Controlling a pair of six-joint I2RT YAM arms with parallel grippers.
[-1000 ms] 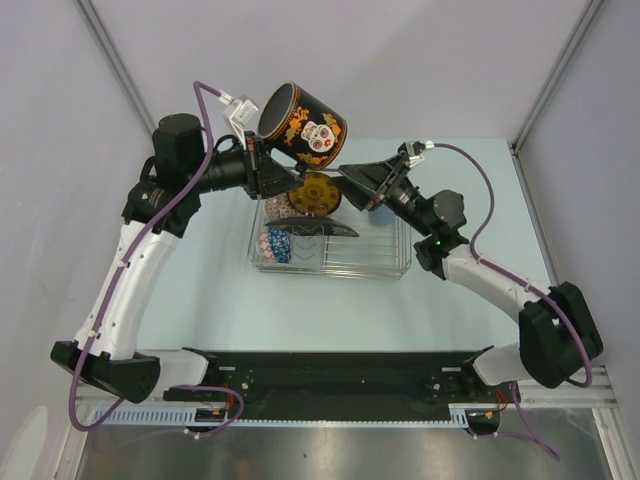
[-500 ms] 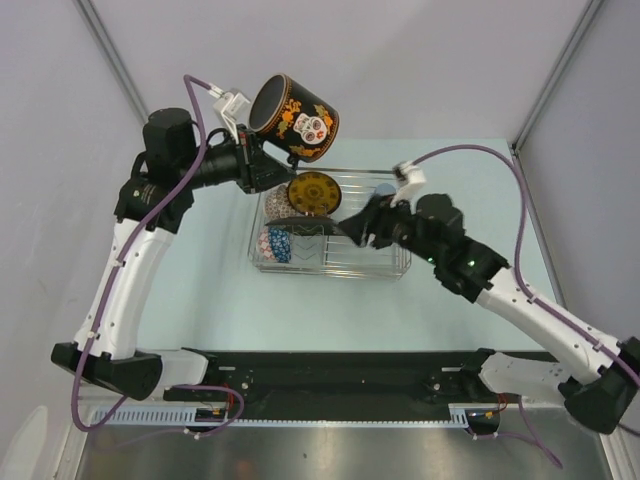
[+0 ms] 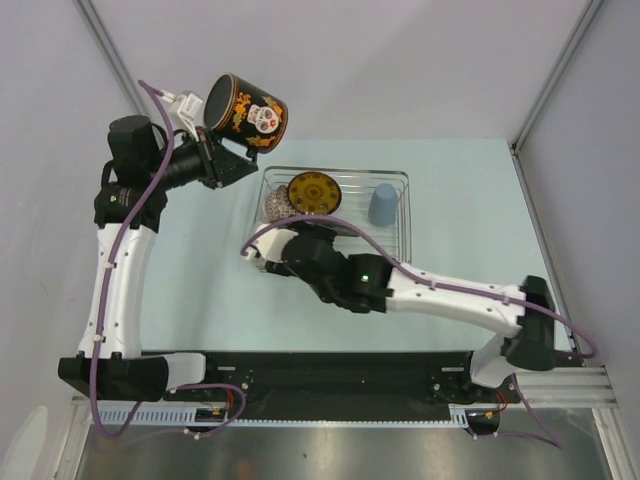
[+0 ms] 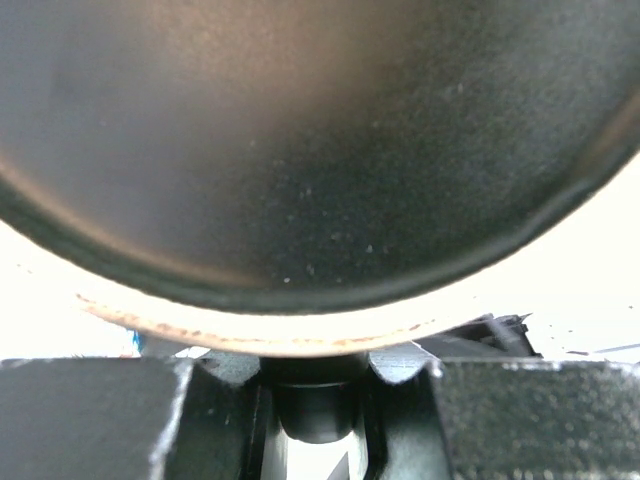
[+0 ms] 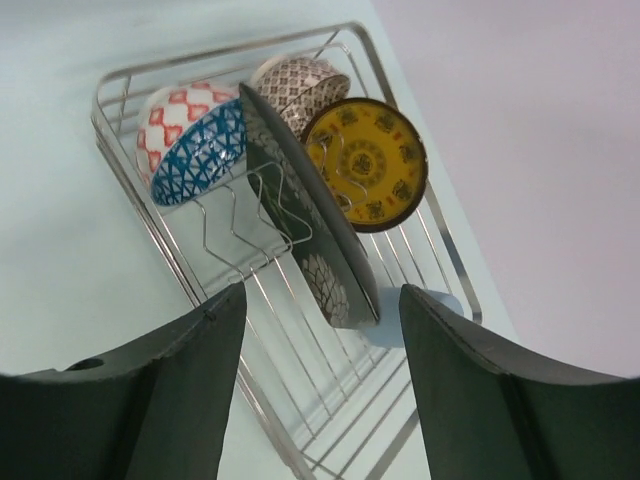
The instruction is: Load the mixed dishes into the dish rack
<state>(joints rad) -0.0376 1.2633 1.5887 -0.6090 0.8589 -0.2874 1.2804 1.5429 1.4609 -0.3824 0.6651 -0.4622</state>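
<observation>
The black mug (image 3: 246, 108) with a skull design hangs high over the table's far left, tipped on its side. My left gripper (image 3: 214, 160) is shut on its handle. In the left wrist view the mug's dark body (image 4: 300, 150) fills the frame above the left gripper (image 4: 315, 400). The dish rack (image 3: 398, 262) holds a light-blue cup (image 3: 383, 204), a yellow round dish (image 3: 313, 192) and a patterned bowl (image 3: 277, 205). My right gripper (image 5: 320, 395) is open and empty over the rack's (image 5: 120, 150) near-left corner. Below it are a red-and-blue bowl (image 5: 190, 135), a brownish bowl (image 5: 300, 82) and a dark plate (image 5: 310, 235) on edge.
The right arm (image 3: 440, 295) stretches low across the table from the near right to the rack's near-left side. Grey walls close in the table on the left, far and right sides. The pale table (image 3: 200, 290) lies bare left of the rack.
The right arm swung from the rack's right side across to its near-left corner, leaving the light-blue cup uncovered in the rack. The left arm carried the mug to the left.
</observation>
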